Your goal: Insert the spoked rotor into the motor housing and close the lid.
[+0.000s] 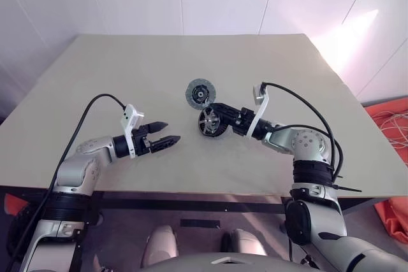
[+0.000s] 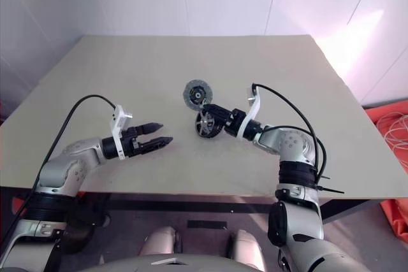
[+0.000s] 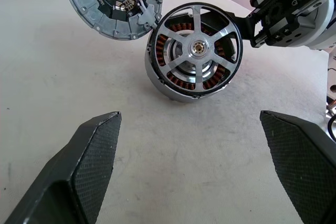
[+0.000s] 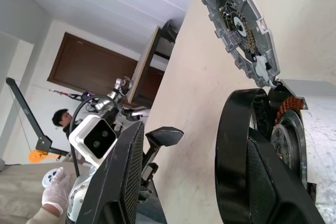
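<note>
The motor housing (image 3: 193, 56), a shallow round silver-grey cup with coppery windings inside, stands flat near the middle of the pale tabletop (image 1: 127, 81), its open face up. The spoked rotor (image 3: 197, 49), a thin grey metal wheel with narrow spokes and a small hub, is tilted over that cup, not yet seated in it. The right gripper (image 1: 213, 119) has one black finger under the rotor's rim, probably to steady it. The lid (image 1: 199, 92), a round grey disc with a segmented ring around a dark centre, is tipped up on its edge just beyond the housing, touching or almost touching its rim. The left gripper hovers well to the left, fingers spread wide and empty, likely waiting to fetch the lid.
</note>
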### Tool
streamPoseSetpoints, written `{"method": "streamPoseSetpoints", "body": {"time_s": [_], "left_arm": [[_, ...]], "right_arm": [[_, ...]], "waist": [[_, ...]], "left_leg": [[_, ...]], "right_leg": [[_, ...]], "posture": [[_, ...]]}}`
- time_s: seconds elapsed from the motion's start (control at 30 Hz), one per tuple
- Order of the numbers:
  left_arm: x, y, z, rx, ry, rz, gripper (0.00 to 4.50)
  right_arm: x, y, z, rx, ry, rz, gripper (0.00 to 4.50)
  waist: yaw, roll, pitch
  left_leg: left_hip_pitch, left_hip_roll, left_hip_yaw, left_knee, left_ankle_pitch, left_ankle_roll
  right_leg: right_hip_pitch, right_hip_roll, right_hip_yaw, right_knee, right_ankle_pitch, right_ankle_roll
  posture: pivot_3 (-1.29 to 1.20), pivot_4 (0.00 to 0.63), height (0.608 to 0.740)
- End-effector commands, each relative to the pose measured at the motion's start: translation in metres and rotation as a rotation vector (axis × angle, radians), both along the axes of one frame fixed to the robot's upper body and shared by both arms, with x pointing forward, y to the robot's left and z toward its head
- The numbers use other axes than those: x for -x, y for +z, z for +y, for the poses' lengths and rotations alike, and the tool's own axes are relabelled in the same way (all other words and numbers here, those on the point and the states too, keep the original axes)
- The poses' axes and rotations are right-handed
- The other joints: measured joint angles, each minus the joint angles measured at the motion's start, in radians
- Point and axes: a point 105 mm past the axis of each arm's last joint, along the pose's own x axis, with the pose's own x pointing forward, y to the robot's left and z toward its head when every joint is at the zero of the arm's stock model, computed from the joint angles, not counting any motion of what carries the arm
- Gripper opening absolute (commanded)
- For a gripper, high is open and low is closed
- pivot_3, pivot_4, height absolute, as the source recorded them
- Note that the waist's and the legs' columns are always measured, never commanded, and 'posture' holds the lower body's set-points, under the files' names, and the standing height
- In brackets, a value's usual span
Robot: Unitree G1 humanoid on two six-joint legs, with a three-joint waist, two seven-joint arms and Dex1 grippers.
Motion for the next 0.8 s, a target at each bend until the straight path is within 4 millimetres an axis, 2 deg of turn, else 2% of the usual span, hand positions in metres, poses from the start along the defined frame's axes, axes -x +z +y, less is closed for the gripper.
{"method": "streamPoseSetpoints", "body": {"time_s": [0.03, 0.23, 0.4, 0.8], "left_arm": [[-0.001, 0.009, 0.002, 0.001, -0.001, -0.045, 4.5], [0.0, 0.009, 0.003, 0.001, -0.001, -0.044, 4.5], [0.001, 0.008, 0.003, 0.001, -0.001, -0.042, 4.5], [0.001, 0.008, 0.001, 0.003, -0.003, -0.037, 4.5]], "right_arm": [[-0.007, 0.013, -0.002, 0.008, -0.024, -0.06, 3.02], [-0.016, -0.008, -0.006, 0.106, -0.093, 0.008, 3.02], [-0.019, -0.016, -0.007, 0.163, -0.119, 0.016, 3.02], [-0.025, -0.017, -0.015, 0.259, -0.162, -0.077, 3.02]], "waist": [[0.0, 0.0, 0.0], [-0.003, 0.0, 0.0], [-0.004, 0.0, 0.0], [-0.003, 0.0, 0.0]], "left_leg": [[0.0, 0.0, 0.0, 0.0, 0.0, 0.0], [0.0, 0.0, 0.0, 0.0, 0.0, 0.0], [0.001, 0.0, 0.0, 0.0, 0.0, 0.0], [0.002, 0.0, 0.0, 0.0, 0.001, -0.001]], "right_leg": [[0.0, 0.0, 0.0, 0.0, 0.0, 0.0], [0.0, 0.0, 0.0, 0.0, 0.0, 0.0], [0.0, 0.0, 0.0, 0.001, 0.0, 0.0], [0.001, 0.0, 0.0, 0.001, 0.0, 0.0]], "posture": [[0.0, 0.0, 0.74], [0.0, 0.0, 0.74], [0.0, 0.0, 0.74], [0.0, 0.0, 0.74]]}}
